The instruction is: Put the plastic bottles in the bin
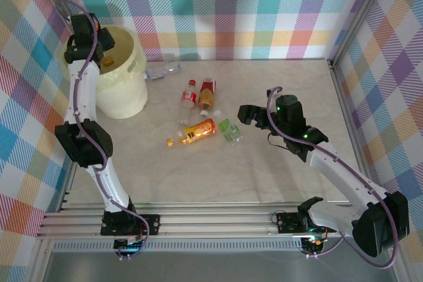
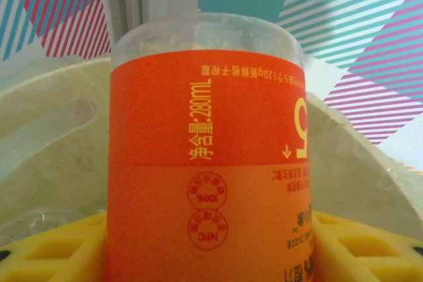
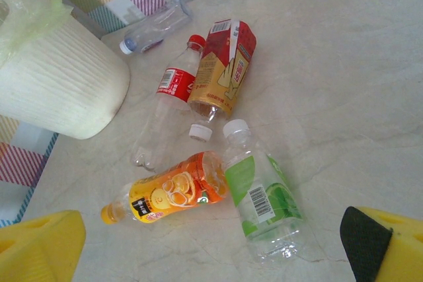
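Plastic bottles (image 1: 207, 90) lie mid-table (image 1: 198, 183), four in a loose cluster. A clear bottle (image 1: 162, 69) lies near the far edge, just beside the bin (image 1: 125, 94), which stands in the far left corner. The left arm (image 1: 82, 107) reaches up and away, with the left gripper (image 1: 100, 54) over the bin's mouth, letting go of an orange-labelled bottle (image 2: 205, 163). The right arm (image 1: 344, 170) bends low, with the right gripper (image 1: 246, 115) spread wide just right of the cluster. Bare table runs along the near and right edges.

A pale marbled table (image 1: 231, 176) sits between plaid walls (image 1: 264, 11).
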Controlling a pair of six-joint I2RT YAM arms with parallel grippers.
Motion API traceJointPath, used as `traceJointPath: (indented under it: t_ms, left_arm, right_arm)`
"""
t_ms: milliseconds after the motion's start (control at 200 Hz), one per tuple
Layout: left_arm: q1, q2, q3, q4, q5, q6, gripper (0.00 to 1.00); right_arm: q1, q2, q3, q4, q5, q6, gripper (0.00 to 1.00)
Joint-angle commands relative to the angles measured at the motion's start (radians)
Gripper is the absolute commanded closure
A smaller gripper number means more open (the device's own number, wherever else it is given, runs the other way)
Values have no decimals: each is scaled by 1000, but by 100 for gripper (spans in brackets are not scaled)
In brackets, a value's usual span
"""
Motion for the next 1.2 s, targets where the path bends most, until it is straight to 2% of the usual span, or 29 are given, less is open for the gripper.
traceJointPath:
  t_ms: [0,165,400,590,780,1000,1195]
  left_arm:
    - [8,1,2,-22,-15,-6,31]
    - [7,-16,5,-26,20,-10,12]
    - [8,-50,12,-38,87,-41,0]
    - [-17,-89,5,-41,113,-62,0]
    - [-78,-140,-35,-7,150,-65,0]
    - [-217,-185,-69,36,96,-51,0]
    - [-383,-208,-99,94,47,1,0]
  right_arm:
    - [2,3,32,-5,-2,7,0]
    - [2,3,31,-5,13,9,0]
    - [2,10,25,-4,44,40,0]
    - [2,18,14,1,70,68,0]
    - [2,30,13,-4,65,71,0]
    - [3,31,15,-9,59,69,0]
    - [2,26,11,-16,63,58,0]
